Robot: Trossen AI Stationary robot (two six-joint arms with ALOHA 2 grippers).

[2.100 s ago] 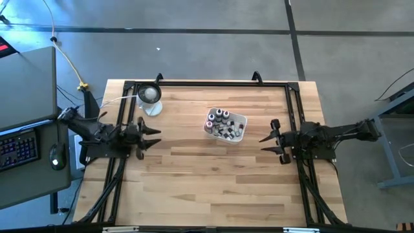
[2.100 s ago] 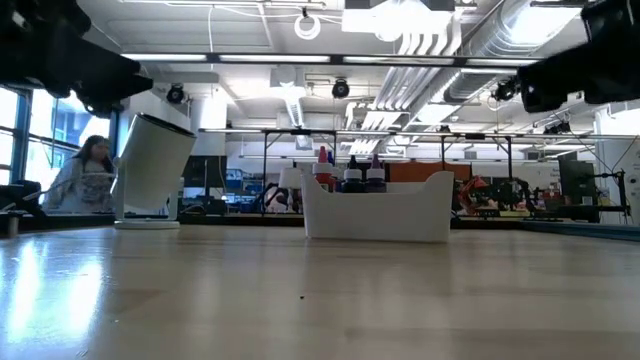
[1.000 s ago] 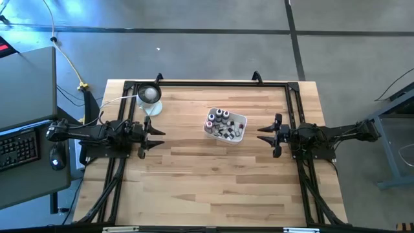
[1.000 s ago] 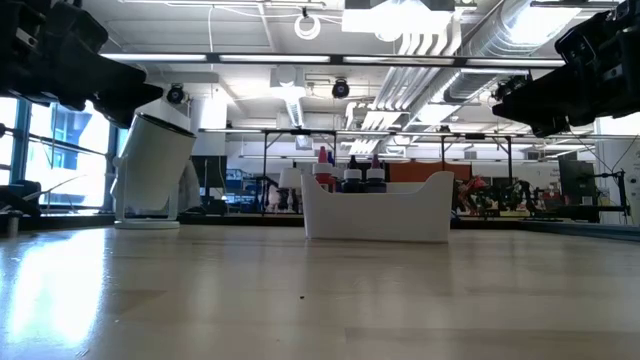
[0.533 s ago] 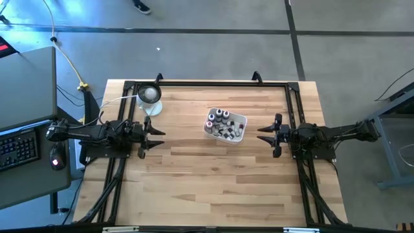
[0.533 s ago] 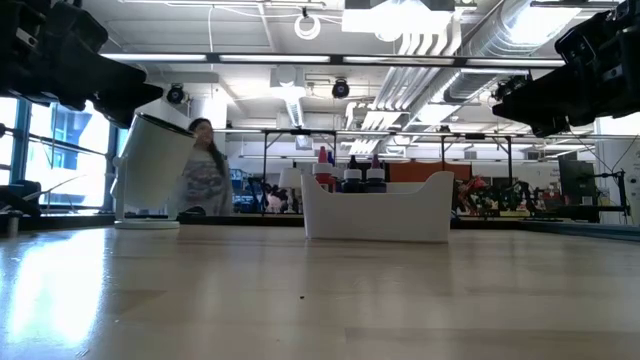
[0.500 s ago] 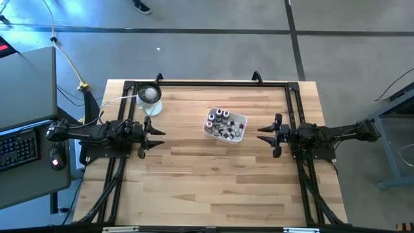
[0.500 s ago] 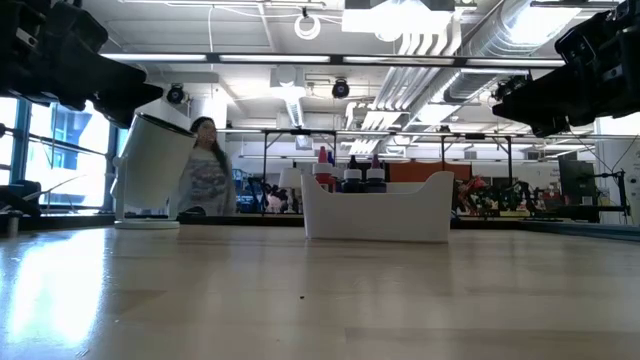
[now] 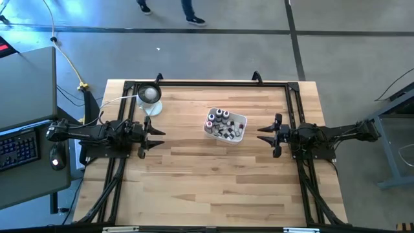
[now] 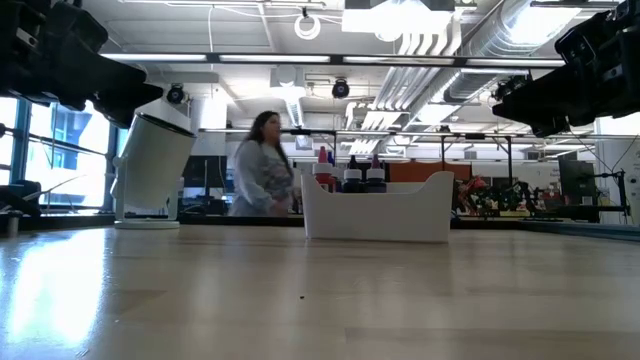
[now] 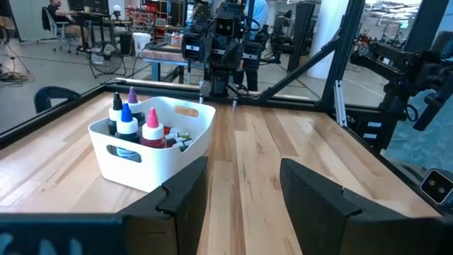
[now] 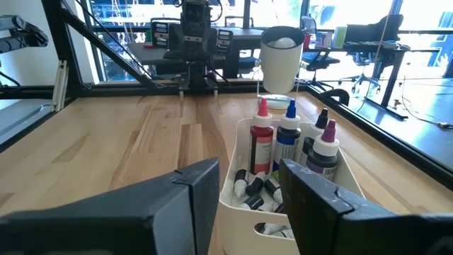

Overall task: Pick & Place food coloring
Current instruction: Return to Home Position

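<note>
The food coloring bottles fill a white rounded-square tray right of the table's middle. Some stand upright with coloured pointed caps, among them a red one and a blue one; others lie on the tray floor. The upright bottles' caps also rise above the tray's rim in the left wrist view. My left gripper hovers open over the table's left side, pointing level at the tray. My right gripper hovers open just right of the tray, also level.
A white lamp stands at the far left, a white cable running to it. A black frame borders the table's far and side edges. Bare wood lies toward the near edge. A person walks beyond the far edge.
Both arms have moved a little. A person has walked across the room behind the table's far edge.
</note>
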